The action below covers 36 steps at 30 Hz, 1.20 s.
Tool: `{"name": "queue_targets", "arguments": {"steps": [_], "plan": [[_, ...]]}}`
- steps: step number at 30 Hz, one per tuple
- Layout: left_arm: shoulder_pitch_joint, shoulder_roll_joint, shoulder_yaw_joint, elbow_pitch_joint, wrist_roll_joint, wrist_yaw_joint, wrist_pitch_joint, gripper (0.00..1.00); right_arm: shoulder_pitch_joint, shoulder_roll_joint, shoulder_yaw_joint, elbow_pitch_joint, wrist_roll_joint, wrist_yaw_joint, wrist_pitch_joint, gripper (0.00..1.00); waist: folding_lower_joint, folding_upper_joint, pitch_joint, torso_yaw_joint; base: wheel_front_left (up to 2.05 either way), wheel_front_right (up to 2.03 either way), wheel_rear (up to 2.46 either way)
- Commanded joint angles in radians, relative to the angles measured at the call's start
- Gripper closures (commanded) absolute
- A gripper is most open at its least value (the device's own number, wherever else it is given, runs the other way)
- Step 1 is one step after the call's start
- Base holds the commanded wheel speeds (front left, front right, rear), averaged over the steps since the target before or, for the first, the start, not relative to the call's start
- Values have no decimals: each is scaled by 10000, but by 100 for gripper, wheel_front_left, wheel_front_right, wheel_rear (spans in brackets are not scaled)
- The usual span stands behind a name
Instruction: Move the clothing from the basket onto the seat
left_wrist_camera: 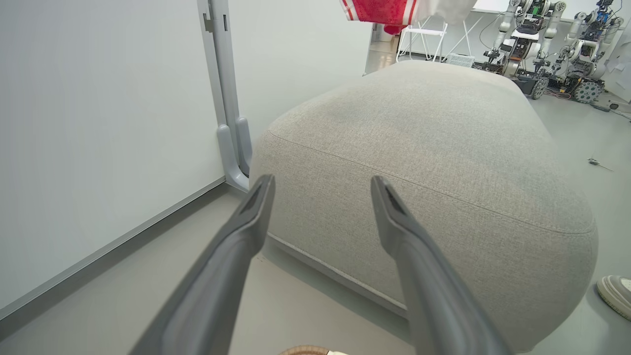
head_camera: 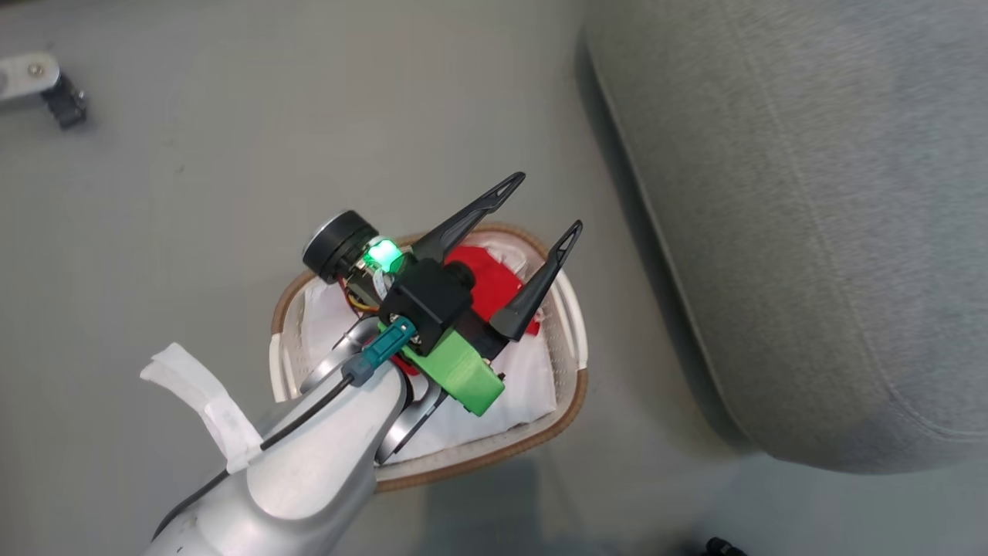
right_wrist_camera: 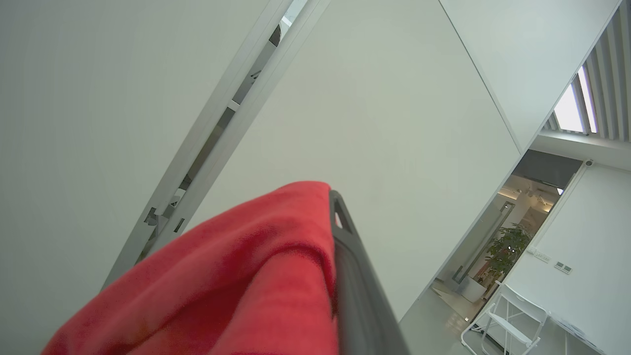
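Grey floor (head_camera: 193,232) bears basket (head_camera: 502,449); left jaws wide, right jaws pinching clothing (right_wrist_camera: 236,276)

You have a smooth grey floor (head_camera: 193,216) carrying everything here. The basket (head_camera: 463,463) stands on it near the seat (head_camera: 810,232), with a strip of bare floor between them. At the head view's upper left, a metal foot with a dark castor (head_camera: 65,108) rests on it. Around the seat, a pale shoe (left_wrist_camera: 616,296), a white folding chair (left_wrist_camera: 424,39) and parked robots (left_wrist_camera: 522,44) stand on it too.
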Motion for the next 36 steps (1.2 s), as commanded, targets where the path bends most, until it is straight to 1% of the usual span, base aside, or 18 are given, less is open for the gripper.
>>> {"name": "queue_targets", "arguments": {"steps": [1, 5, 7, 11, 17, 21, 23, 24, 26, 29, 30, 31, 32, 36], "plan": [[-260, -26, 57, -125, 189, -28, 5, 0, -458, -227, -146, 264, -61, -14, 101, 100, -1, -1, 1509, 1331, 0, 0, 0], [-411, -42, 256, -374, 388, -28, 5, 0, -1379, -482, -624, 1129, -437, -14, 341, 100, -1, -1, 2205, 1592, 0, 0, 0], [-445, -83, 381, -453, 509, -28, 5, 0, -1687, -410, -911, 1493, -735, -14, 308, 100, -1, -1, 2497, 1662, 0, 0, 0], [-504, -123, 457, -521, 694, -28, 5, 0, -1813, -29, -1317, 2181, -1241, -14, 157, 100, -1, -1, 2924, 1738, 0, 0, 0], [-565, 55, 511, -665, 694, -28, 5, 0, -1144, 739, -1650, 3130, -2035, -14, -49, 100, -1, -1, 3311, 1615, 0, 0, 0], [-497, 201, 574, -605, 726, -28, 5, 0, -637, 1195, -1909, 3431, -2301, -14, -104, 100, -1, -1, 3367, 1435, 0, 0, 0], [-434, 229, 585, -565, 674, -28, 5, 0, -365, 1453, -1982, 3247, -2284, -14, -113, 100, -1, -1, 3352, 1322, 0, 0, 0], [-414, 221, 598, -565, 626, -28, 5, 0, -218, 1549, -2043, 3156, -2274, -14, -116, 94, -1, -1, 3343, 1279, 0, 0, 0], [-377, 225, 650, -555, 563, -28, 5, 0, 139, 1763, -2170, 2931, -2262, -14, -115, 87, -1, -1, 3299, 1183, 0, 0, 0], [-303, 289, 674, -507, 536, -28, 5, 0, 643, 2095, -2394, 2508, -2221, -14, -107, 68, -1, -1, 3161, 1043, 0, 0, 0], [-288, 310, 677, -490, 520, -28, 5, 0, 782, 2177, -2447, 2391, -2182, -14, -109, 56, -1, -1, 3115, 1009, 0, 0, 0], [-268, 327, 696, -465, 495, -28, 5, 0, 980, 2267, -2478, 2270, -2172, -14, -108, 24, -1, -1, 3041, 960, 0, 0, 0], [-252, 331, 686, -461, 491, -28, 5, 0, 1180, 2345, -2492, 2168, -2106, -14, -108, 0, -1, -1, 2966, 926, 0, 0, 0], [-163, 357, 732, -403, 394, -28, 5, 0, 1823, 2599, -2384, 1805, -1891, -14, -109, 0, -1, -1, 2613, 795, 0, 0, 0]]}}
